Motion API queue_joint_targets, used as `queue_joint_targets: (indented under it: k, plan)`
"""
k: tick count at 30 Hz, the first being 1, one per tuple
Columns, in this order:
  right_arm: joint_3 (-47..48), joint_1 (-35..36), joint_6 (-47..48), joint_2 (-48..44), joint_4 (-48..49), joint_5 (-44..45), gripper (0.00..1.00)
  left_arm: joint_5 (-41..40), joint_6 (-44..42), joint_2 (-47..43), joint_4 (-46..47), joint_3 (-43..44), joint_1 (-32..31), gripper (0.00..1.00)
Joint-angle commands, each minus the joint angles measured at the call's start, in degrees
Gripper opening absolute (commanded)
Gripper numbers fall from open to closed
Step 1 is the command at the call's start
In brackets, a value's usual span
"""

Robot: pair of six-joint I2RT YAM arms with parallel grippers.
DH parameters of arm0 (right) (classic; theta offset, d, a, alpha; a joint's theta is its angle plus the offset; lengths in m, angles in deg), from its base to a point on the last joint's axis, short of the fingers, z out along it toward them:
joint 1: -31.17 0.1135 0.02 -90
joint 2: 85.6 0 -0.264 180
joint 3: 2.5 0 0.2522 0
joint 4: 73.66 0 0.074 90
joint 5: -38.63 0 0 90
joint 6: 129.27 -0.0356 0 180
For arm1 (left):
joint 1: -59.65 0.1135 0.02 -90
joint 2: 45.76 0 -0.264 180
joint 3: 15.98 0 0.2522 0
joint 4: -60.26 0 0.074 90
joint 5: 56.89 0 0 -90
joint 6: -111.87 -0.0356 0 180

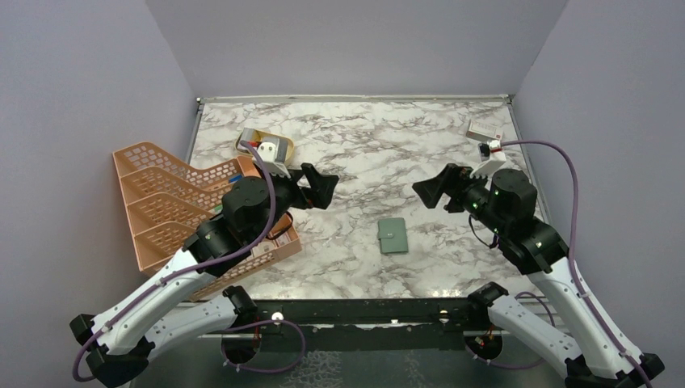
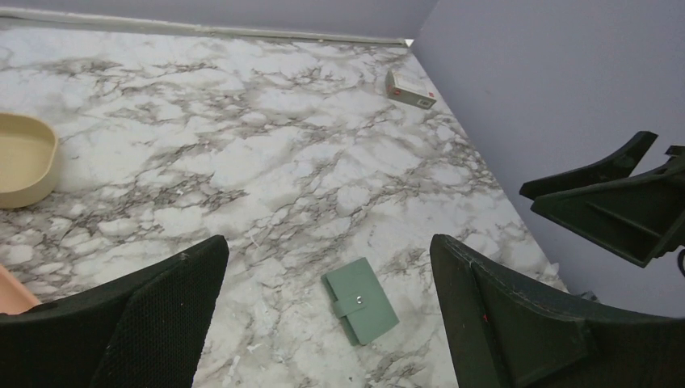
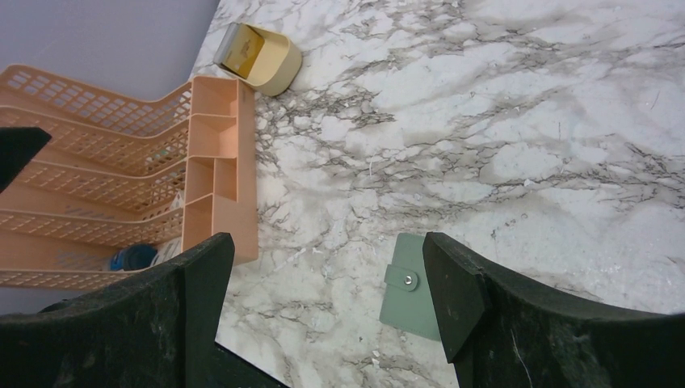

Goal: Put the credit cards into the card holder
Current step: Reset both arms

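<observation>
Where the marble-patterned table [image 1: 355, 267] runs nearest the arm bases, a flat grey-green wallet [image 1: 393, 235] is seen snapped closed, at 5 o'clock from centre. The left gripper [image 2: 327, 242] and right gripper [image 3: 327, 238] are spread wide, empty. A latticed orange rack [image 1: 161, 202] is placed at 9 o'clock. An oval tin [image 1: 266, 145] at 11 is partly hidden; a white box [image 1: 485, 131] lies at 1.

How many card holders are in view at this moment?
1. The card holder lies closed, snap tab up, on the marble table near its front edge, slightly right of centre. The orange rack and the tin could hide another.
</observation>
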Motion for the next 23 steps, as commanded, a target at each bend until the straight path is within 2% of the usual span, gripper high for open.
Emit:
queue_joint_targets:
  k: [1,7,23]
  plan:
    - [-3.1,0.0,-3.0,-0.8,0.9,1.0,0.88,-3.6,1.4,-0.8,-2.0,-3.9,-0.1,0.99]
    - [-2.2,0.0,-3.2,-0.9,-0.7,2.9,0.88,-3.8,1.7,0.3,-1.9,-4.2,-0.1,0.99]
    - [-4.4,0.0,-2.9,-0.2,2.3,2.8,0.88,-4.1,2.3,-0.6,-1.6,-6.3,-0.1,0.99]
